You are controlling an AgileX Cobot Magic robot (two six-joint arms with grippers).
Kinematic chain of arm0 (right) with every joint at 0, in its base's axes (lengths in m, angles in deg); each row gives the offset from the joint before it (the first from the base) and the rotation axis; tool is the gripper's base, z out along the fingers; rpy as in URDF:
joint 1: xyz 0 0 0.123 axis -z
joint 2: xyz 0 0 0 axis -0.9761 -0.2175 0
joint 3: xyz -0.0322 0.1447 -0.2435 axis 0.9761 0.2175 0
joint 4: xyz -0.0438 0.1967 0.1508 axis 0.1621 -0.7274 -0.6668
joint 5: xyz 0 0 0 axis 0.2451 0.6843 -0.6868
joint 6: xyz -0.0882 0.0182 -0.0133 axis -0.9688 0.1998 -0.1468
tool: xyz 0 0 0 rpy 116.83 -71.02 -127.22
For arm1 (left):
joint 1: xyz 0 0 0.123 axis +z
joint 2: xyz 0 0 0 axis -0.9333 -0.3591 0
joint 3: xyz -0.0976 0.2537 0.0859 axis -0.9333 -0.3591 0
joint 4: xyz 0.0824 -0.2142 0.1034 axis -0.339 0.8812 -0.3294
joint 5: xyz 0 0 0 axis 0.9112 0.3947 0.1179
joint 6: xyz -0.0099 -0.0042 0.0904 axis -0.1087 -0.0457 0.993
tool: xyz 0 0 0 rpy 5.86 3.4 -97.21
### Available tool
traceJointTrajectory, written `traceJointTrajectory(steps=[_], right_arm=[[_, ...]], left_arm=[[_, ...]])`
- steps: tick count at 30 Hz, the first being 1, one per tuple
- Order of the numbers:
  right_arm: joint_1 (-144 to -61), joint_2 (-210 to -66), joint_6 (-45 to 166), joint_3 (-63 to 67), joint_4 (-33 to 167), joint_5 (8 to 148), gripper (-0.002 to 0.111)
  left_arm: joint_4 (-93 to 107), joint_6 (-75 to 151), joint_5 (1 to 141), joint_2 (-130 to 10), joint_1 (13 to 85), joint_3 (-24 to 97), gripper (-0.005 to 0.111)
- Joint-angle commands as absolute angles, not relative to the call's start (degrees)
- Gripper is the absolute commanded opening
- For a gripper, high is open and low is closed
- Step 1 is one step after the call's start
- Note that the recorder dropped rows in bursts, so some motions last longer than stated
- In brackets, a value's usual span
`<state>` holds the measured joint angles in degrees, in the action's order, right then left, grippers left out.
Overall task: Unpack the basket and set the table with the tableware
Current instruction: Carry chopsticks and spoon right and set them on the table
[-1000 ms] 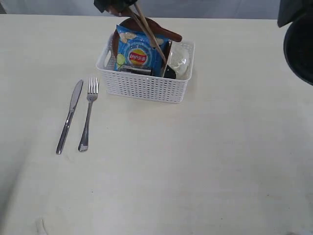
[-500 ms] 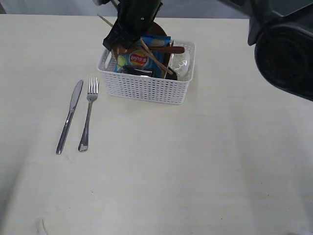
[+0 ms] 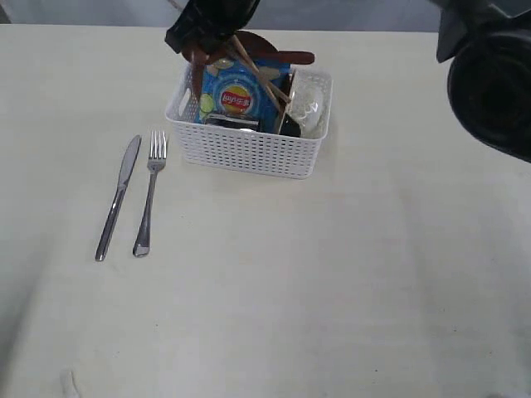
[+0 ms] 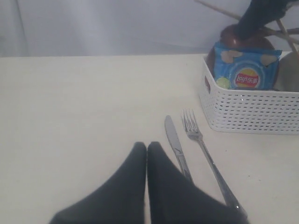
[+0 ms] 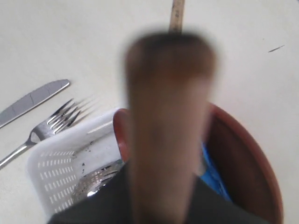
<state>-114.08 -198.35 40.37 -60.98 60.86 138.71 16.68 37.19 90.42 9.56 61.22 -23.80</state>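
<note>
Surface: plain cream-white table (image 3: 390, 274), with a pale grey backdrop past its far edge.
Basket: the white lattice basket (image 3: 245, 149) stands near the far edge, a little left of the middle, and is loaded.
Inside: a blue snack packet (image 3: 235, 97) is upright at the front, a brown plate (image 3: 264, 43) on edge behind it, and a pale bowl (image 3: 307, 104) at the right end.
Right gripper: the right gripper (image 3: 209, 37) hangs over the basket's far left corner. It is pinched nearly closed on the chopsticks (image 3: 257, 73), which slant down across the packet.
Spoon: the dark red spoon (image 3: 286, 57) sits level above the rim; I cannot tell whether it shares the grip.
Laid out: knife (image 3: 118, 197) and fork (image 3: 149, 191) lie side by side, apart, just off the basket's left end toward the near edge.
Left gripper: the left gripper (image 4: 147, 147) is closed tip to tip on nothing, held well above the table.
Doing it well: the step looks like taking the chopsticks out. Lift straight up until the lower tips pass the rim, keep the pair together, and avoid dragging the packet or tipping the plate.
Hard to see: a blurred brown shape fills the right wrist view. A steel item (image 5: 96, 181) in the basket may be the cup. The dark object (image 3: 288, 124) beside the bowl is unclear.
</note>
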Motion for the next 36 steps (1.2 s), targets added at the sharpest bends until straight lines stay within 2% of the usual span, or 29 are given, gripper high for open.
traceJointTrajectory(steps=[1,26,36], right_arm=[[-113.7,-195.8,40.7,-61.4,60.7,139.4,0.0],[-112.7,-187.5,41.3,-61.4,63.1,136.5,0.0],[-102.7,-183.5,46.0,-61.4,64.9,144.5,0.0]], left_arm=[[16.7,37.0,90.3,9.8,60.8,-24.0,0.0],[16.7,37.0,90.3,9.8,60.8,-24.0,0.0],[16.7,37.0,90.3,9.8,60.8,-24.0,0.0]])
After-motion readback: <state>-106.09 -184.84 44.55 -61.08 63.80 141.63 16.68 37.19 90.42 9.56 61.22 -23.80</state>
